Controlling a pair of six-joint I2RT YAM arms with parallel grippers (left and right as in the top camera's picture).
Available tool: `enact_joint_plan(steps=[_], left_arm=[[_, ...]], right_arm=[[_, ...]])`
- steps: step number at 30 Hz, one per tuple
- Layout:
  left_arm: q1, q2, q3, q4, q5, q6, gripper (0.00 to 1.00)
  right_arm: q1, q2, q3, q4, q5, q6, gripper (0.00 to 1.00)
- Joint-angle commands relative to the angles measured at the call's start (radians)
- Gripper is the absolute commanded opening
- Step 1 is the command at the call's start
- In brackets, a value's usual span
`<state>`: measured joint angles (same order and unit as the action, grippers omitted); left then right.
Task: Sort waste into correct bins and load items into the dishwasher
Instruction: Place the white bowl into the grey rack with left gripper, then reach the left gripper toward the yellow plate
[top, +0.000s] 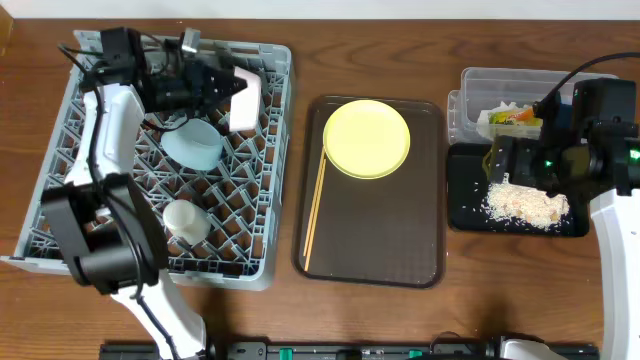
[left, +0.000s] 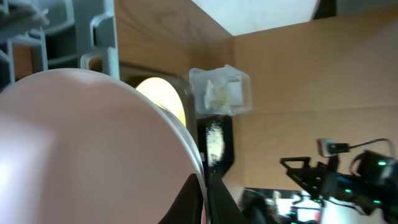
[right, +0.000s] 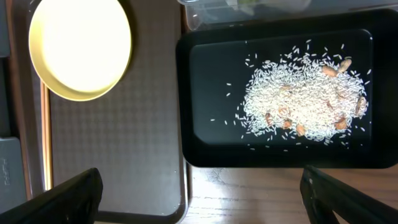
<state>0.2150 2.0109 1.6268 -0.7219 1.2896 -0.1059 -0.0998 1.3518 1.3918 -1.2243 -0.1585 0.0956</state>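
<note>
Your left gripper (top: 236, 92) is clamped on the rim of a pale pink dish (top: 247, 100), held on edge over the far side of the grey dish rack (top: 55, 170). In the left wrist view that dish fills most of the frame, with the dark fingers (left: 217, 199) pinching its rim from either side. Just beside it in the rack sits the light blue bowl (top: 195, 143). The small white bowl (top: 187, 220) sits nearer the front, and both bowls are clear of the gripper. The left arm rises from the near edge of the counter (top: 450, 320) and reaches across the rack, its wrist over the back rows.

Your right gripper (right: 200, 186) stands wide open, holding nothing, above the black tray (right: 205, 74). The rice scraps (right: 305, 99) lie heaped in that tray's right half, with loose grains scattered round them. The clear tub (top: 480, 85) stands just beyond the tray's far edge and holds the crumpled wrapper (top: 512, 115).

Between the two arms lies the brown serving tray (top: 400, 240), carrying the yellow plate (top: 367, 138) at its far end and the chopsticks (top: 314, 215) along its left edge — well apart from either gripper. The right arm's links hang over the tub and black tray, hiding part of each in the overhead view.
</note>
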Motion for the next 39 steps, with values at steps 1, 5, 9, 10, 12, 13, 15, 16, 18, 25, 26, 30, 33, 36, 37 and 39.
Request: enact_joint_plan(steps=[1, 5, 9, 10, 12, 13, 15, 16, 18, 25, 26, 30, 33, 36, 37, 39], left_arm=[[0.01, 0.056, 0.002, -0.005, 0.094, -0.001, 0.06], [0.038, 0.082, 0.002, -0.013, 0.01, -0.001, 0.06], [0.08, 0.082, 0.002, -0.06, -0.138, -0.001, 0.06], [0.091, 0.082, 0.002, -0.072, -0.169, -0.001, 0.06], [0.107, 0.082, 0.002, -0.091, -0.208, -0.001, 0.06], [0.117, 0.082, 0.002, -0.103, -0.234, -0.001, 0.06], [0.138, 0.082, 0.002, -0.123, -0.255, -0.001, 0.13], [0.148, 0.082, 0.002, -0.133, -0.255, -0.001, 0.22], [0.166, 0.08, 0.002, -0.151, -0.255, -0.001, 0.33], [0.214, 0.006, 0.002, -0.201, -0.254, 0.013, 0.68], [0.212, -0.02, 0.002, -0.2, -0.255, 0.026, 0.68], [0.194, -0.16, 0.002, -0.191, -0.278, 0.045, 0.71], [0.141, -0.315, 0.002, -0.203, -0.441, 0.045, 0.74], [0.058, -0.42, 0.002, -0.219, -0.57, 0.045, 0.75], [0.031, -0.442, 0.002, -0.222, -0.605, 0.045, 0.79], [-0.075, -0.492, 0.002, -0.235, -0.714, 0.045, 0.83]], right_arm=[[-0.01, 0.003, 0.001, -0.006, 0.005, -0.008, 0.99], [-0.005, 0.003, 0.001, -0.003, 0.005, -0.015, 0.99], [-0.006, 0.003, 0.001, -0.006, 0.005, -0.015, 0.99], [-0.006, 0.003, 0.001, -0.006, 0.005, -0.015, 0.99], [-0.006, 0.003, 0.001, -0.006, 0.005, -0.015, 0.99], [-0.006, 0.003, 0.001, -0.006, 0.005, -0.016, 0.99], [-0.006, 0.003, 0.001, -0.006, 0.005, -0.021, 0.99], [-0.006, 0.003, 0.001, -0.006, 0.005, -0.022, 0.99], [-0.006, 0.003, 0.001, -0.006, 0.005, -0.022, 0.99], [-0.006, 0.003, 0.001, -0.006, 0.005, -0.023, 0.99], [-0.006, 0.003, 0.001, -0.006, 0.005, -0.022, 0.99], [-0.006, 0.003, 0.001, -0.006, 0.005, -0.023, 0.99], [-0.006, 0.003, 0.001, -0.005, 0.005, -0.023, 0.99], [-0.006, 0.003, 0.001, -0.004, 0.005, -0.023, 0.99], [-0.006, 0.003, 0.001, -0.005, 0.005, -0.023, 0.99], [-0.006, 0.003, 0.001, -0.007, 0.005, -0.023, 0.99]])
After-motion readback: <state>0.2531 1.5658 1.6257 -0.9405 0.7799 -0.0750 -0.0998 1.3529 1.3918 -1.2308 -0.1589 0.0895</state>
